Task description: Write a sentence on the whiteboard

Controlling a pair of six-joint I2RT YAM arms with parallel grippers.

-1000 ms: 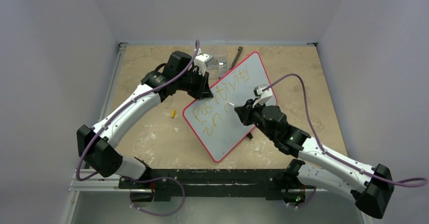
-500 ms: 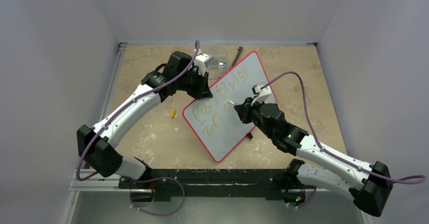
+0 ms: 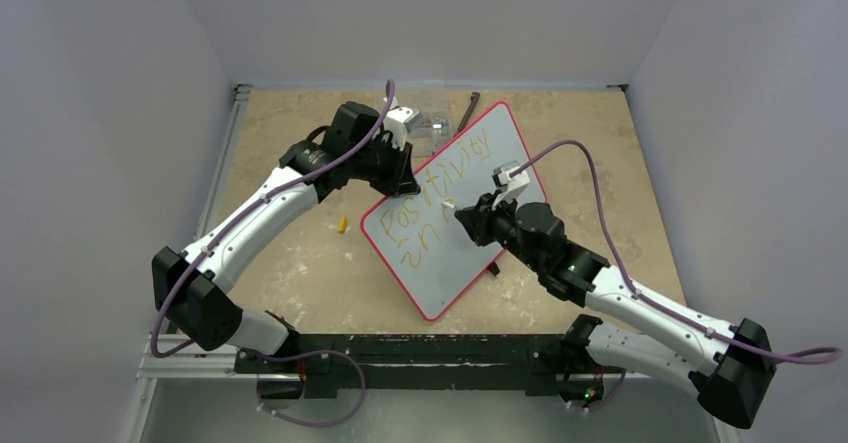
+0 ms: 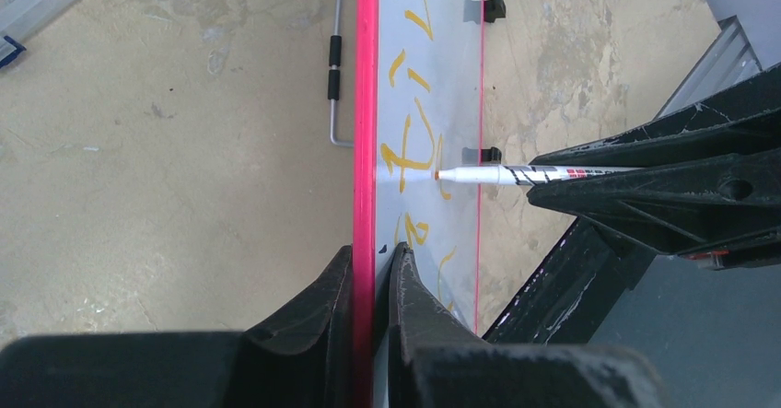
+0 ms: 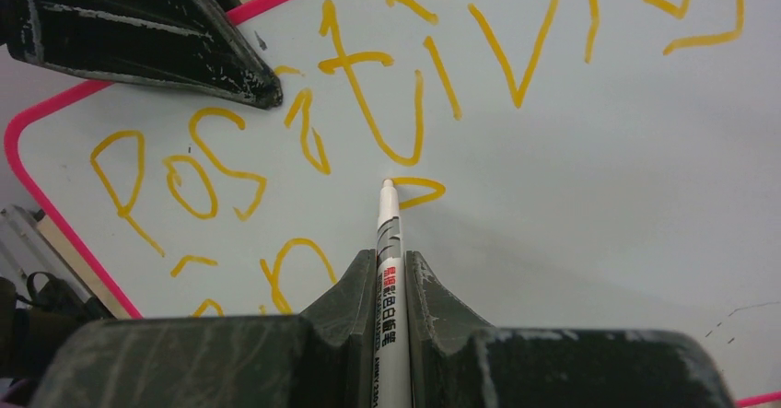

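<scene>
On the whiteboard (image 3: 450,263): sentence (image 5: 355,59), "Positivity" written, second line barely begun. Left gripper (image 4: 373,253) clamps its edge; right gripper (image 5: 390,259) clamps the marker (image 5: 388,228).

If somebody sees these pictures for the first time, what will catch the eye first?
The whiteboard, pink-framed, sits askew in the middle of the table, with orange lettering across it. The right claw holds a white marker, its tip at the board under the first line. The left claw clamps the frame on the board's left edge.
</scene>
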